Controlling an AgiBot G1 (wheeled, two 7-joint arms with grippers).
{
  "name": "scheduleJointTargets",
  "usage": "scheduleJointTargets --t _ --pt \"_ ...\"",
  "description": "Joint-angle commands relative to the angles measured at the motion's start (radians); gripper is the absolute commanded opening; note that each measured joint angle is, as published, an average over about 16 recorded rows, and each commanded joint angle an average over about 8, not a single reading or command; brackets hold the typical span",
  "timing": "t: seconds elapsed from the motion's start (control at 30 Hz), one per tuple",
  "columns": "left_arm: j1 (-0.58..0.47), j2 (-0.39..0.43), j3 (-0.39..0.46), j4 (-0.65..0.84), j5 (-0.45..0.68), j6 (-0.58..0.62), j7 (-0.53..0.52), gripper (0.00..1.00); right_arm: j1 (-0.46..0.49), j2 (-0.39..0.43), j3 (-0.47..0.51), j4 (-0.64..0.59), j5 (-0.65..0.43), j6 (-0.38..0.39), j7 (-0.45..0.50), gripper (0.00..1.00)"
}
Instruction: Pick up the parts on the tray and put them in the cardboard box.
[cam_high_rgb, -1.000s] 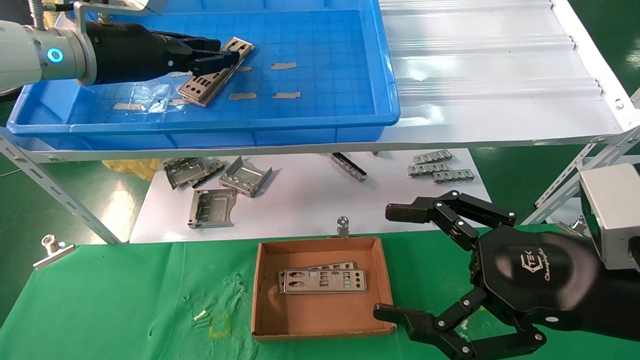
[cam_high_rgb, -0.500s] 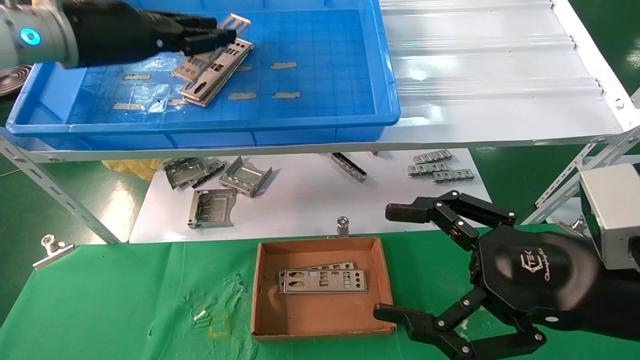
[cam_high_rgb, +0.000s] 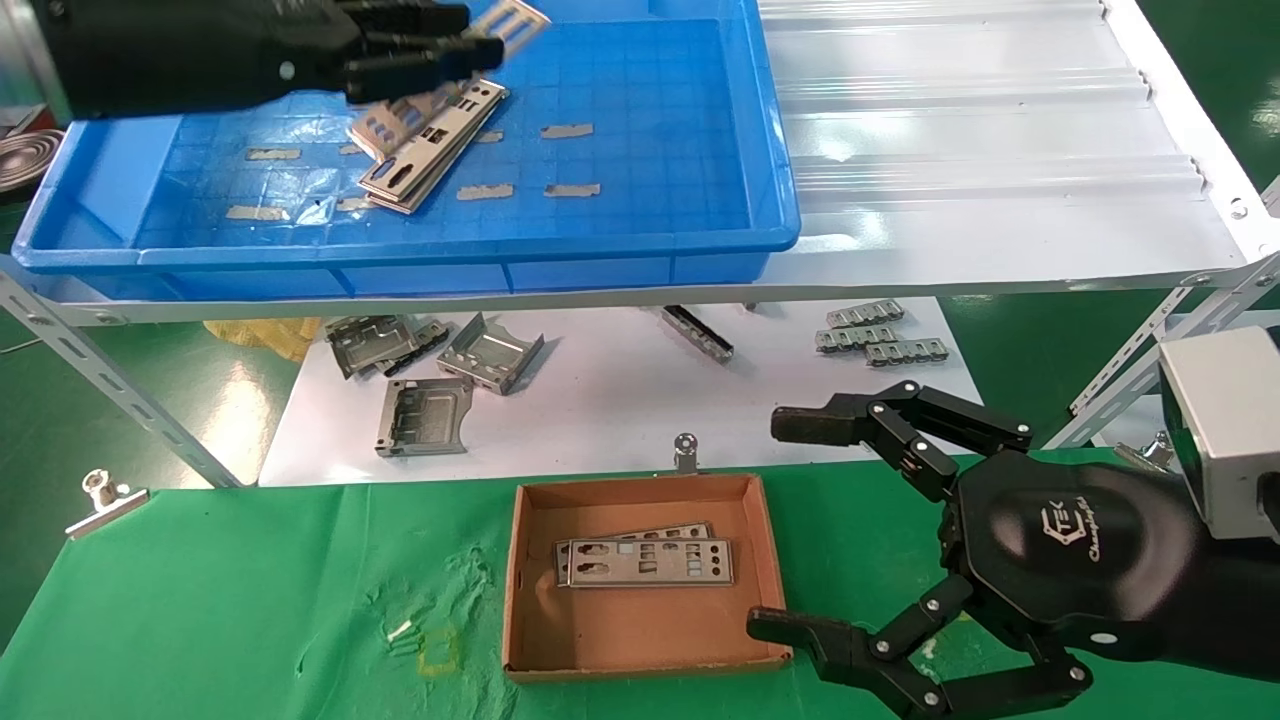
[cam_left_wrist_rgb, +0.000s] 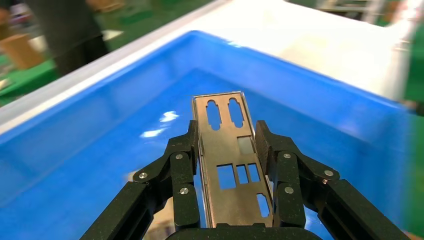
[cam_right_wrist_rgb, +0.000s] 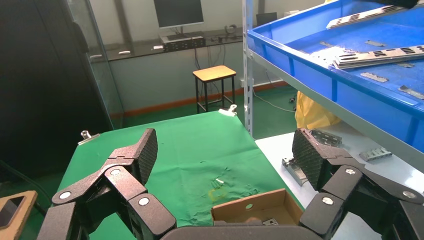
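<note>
My left gripper (cam_high_rgb: 470, 38) hovers above the back left of the blue tray (cam_high_rgb: 640, 242), shut on one silver part (cam_high_rgb: 516, 17), which sticks out past its fingertips. The left wrist view shows that part (cam_left_wrist_rgb: 231, 150) clamped by its long edges between the pads (cam_left_wrist_rgb: 192, 145), clear of the tray floor. More parts (cam_high_rgb: 430, 150) lie stacked in the tray. The cardboard box (cam_high_rgb: 772, 570) sits on the green cloth with two parts (cam_high_rgb: 645, 562) in it. My right gripper (cam_high_rgb: 787, 525) stands open and empty just right of the box.
Folded grey brackets (cam_high_rgb: 425, 415) and short slotted strips (cam_high_rgb: 880, 335) lie on the white sheet under the tray's shelf. Metal clips (cam_high_rgb: 685, 452) (cam_high_rgb: 105, 500) hold the green cloth's edge. Slanted shelf legs (cam_high_rgb: 110, 395) flank the sheet.
The left gripper has lifted one part off the stack in the tray, raising it up and slightly to the right. The right arm has not moved.
</note>
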Motion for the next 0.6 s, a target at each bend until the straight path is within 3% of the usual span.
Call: scheduleJointTargets --t 0.03,0.3,0.6 --pt "0.005 -0.013 -0.005 -0.013 -0.009 0.061 0.019 0.00 0.000 0.000 0.000 0.000 0.000 0.000 0.000 1.00" --pt "0.071 -0.043 0.006 -0.112 -0.037 0.219 0.059 0.00 0.000 0.000 0.000 0.000 0.000 0.000 0.000 1.00" --pt "0.253 -0.127 0.098 -0.439 -0.183 0.224 -0.017 0.00 0.000 0.000 0.000 0.000 0.000 0.000 0.000 1.00"
